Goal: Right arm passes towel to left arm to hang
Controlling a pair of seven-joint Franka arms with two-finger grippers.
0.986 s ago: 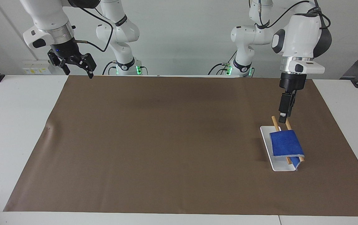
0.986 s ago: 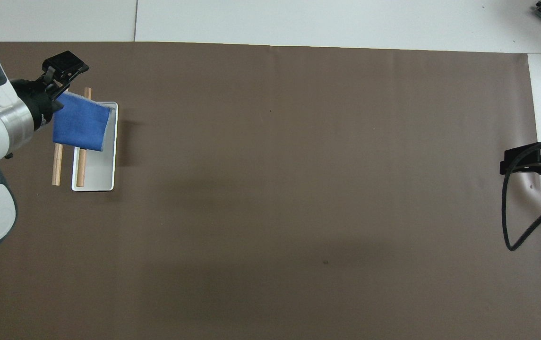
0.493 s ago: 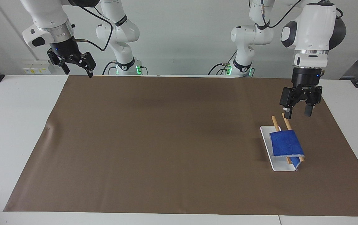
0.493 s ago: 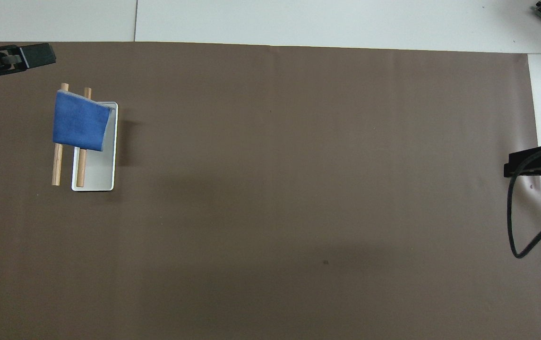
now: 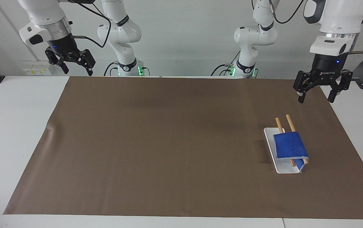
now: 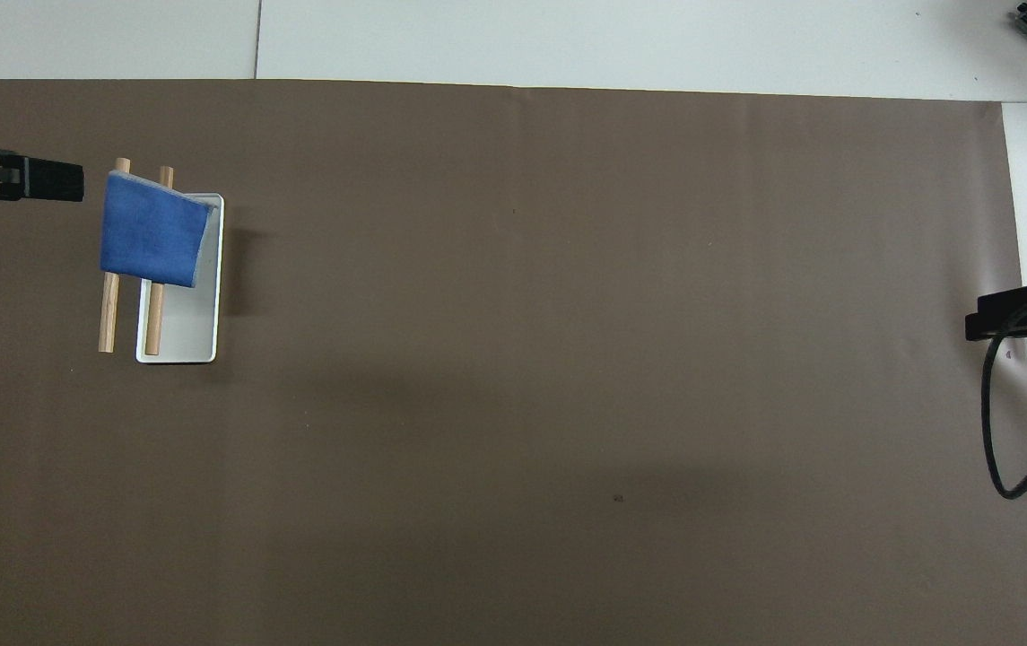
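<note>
The blue towel (image 5: 290,145) hangs folded over two wooden rods (image 5: 290,122) that lie across a white tray (image 5: 270,142), toward the left arm's end of the brown mat. It also shows in the overhead view (image 6: 152,229). My left gripper (image 5: 315,100) is open and empty, raised over the mat's edge at that end, apart from the towel. One of its fingers (image 6: 45,179) shows in the overhead view. My right gripper (image 5: 76,71) is open and empty, raised over the middle of the mat's edge at the right arm's end, where that arm waits.
The large brown mat (image 5: 168,142) covers most of the white table (image 5: 16,133). The white tray (image 6: 190,341) and rods (image 6: 108,314) stand on it. The right gripper's black cable (image 6: 997,431) loops over the mat's edge in the overhead view.
My left gripper rose from just above the rods, turned, and moved toward the left arm's end, its fingers now spread wide. The towel stayed on the rods. The right gripper drifted slightly.
</note>
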